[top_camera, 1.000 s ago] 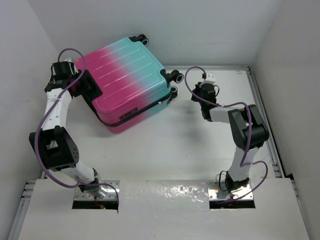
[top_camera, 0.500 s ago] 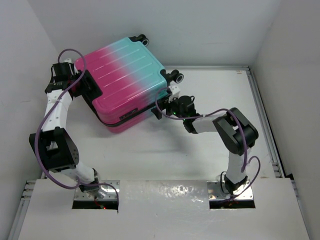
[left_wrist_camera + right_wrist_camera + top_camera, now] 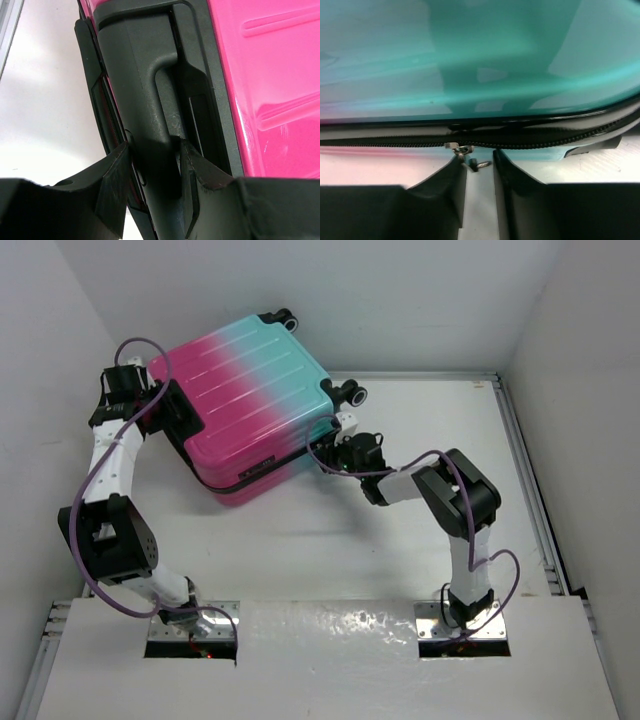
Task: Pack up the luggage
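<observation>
1. Pink-to-turquoise hard shell: the suitcase (image 3: pixel 255 400) lay closed and tilted at the far left corner of the bench (image 3: pixel 330 530). Its pink end faced the left edge, and its wheels (image 3: pixel 355 393) faced the middle of the far edge.
2. The left gripper (image 3: pixel 155 150) was clenched on the black handle (image 3: pixel 145 90) at the pink end, one finger pressed to each side of the bar.
3. The right gripper (image 3: pixel 479 167) met the seam on the turquoise side. Its jaws stood narrowly parted on either side of the small metal zip pull (image 3: pixel 465 149). They had not yet pinched it.
4. Handling, as judged: the ribbed shell looked rigid and glossy, so probably slippery, and far too broad for either pair of jaws. The case was likely bulky and fairly heavy for one arm.
5. Where to hold, as judged: the handle offered the only secure grip for steadying or shifting the case. The pull was thin and loose, apt to slip from the pads, and best drawn along the line of the zip (image 3: pixel 545 142).
</observation>
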